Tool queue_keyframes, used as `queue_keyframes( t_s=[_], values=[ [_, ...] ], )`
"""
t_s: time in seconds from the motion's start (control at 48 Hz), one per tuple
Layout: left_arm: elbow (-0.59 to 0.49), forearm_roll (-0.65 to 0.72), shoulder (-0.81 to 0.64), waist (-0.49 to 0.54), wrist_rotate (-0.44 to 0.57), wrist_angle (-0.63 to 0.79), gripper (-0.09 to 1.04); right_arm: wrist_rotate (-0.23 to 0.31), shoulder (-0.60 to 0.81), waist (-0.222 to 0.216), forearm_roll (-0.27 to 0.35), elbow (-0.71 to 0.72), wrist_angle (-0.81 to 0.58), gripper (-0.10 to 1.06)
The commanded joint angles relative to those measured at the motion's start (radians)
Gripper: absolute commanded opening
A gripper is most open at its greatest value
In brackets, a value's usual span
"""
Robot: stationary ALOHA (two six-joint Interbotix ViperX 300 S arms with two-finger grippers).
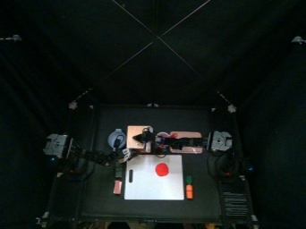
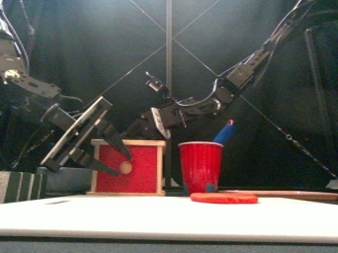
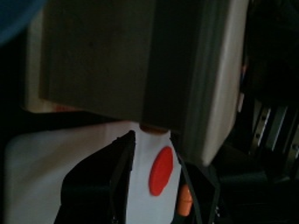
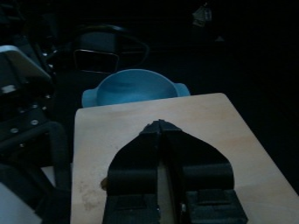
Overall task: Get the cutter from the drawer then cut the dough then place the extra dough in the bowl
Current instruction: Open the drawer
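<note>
spanning the table's front, a white cutting board (image 2: 145, 219). behind it, a wooden box (image 2: 128, 168) with a red drawer front. right gripper (image 4: 160, 129), jaws pressed together, over the box top; left gripper (image 3: 158, 153), jaws spread, at the box's side. blue-grey bowl (image 4: 135, 87) beside the box. red cup (image 2: 201, 166). red dough disc (image 2: 223, 198) on the board.

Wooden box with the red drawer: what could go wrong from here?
The right claw sits shut over the top of the wooden box; unless it presses firmly, the box may slide when the left claw pulls the red drawer front. The red cup stands close beside the box, so a sliding box or arm might tip it.
</note>
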Motion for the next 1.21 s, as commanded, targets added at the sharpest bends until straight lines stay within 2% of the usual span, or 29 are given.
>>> queue_keyframes(
  t_s=[0.021, 0.5, 0.646, 0.958, 1.208],
  values=[
    [-0.025, -0.012, 0.002, 0.025, 0.005, -0.003, 0.76, -0.003, -0.014, 0.002, 0.000, -0.006, 0.006, 0.04],
    [-0.052, 0.011, 0.026, 0.057, 0.012, -0.003, 0.73, -0.003, 0.014, 0.005, 0.002, -0.037, 0.028, 0.04],
    [-0.048, 0.011, 0.026, 0.054, 0.015, -0.003, 0.66, -0.003, 0.014, 0.008, 0.003, -0.029, 0.043, 0.04],
    [-0.023, 0.011, 0.028, 0.046, 0.015, -0.003, 0.43, 0.000, -0.002, 0.009, 0.005, -0.008, 0.044, 0.04],
    [-0.020, 0.034, 0.026, 0.025, 0.035, -0.003, 0.39, 0.002, -0.025, 0.005, 0.005, 0.018, 0.044, 0.04]
  ],
)
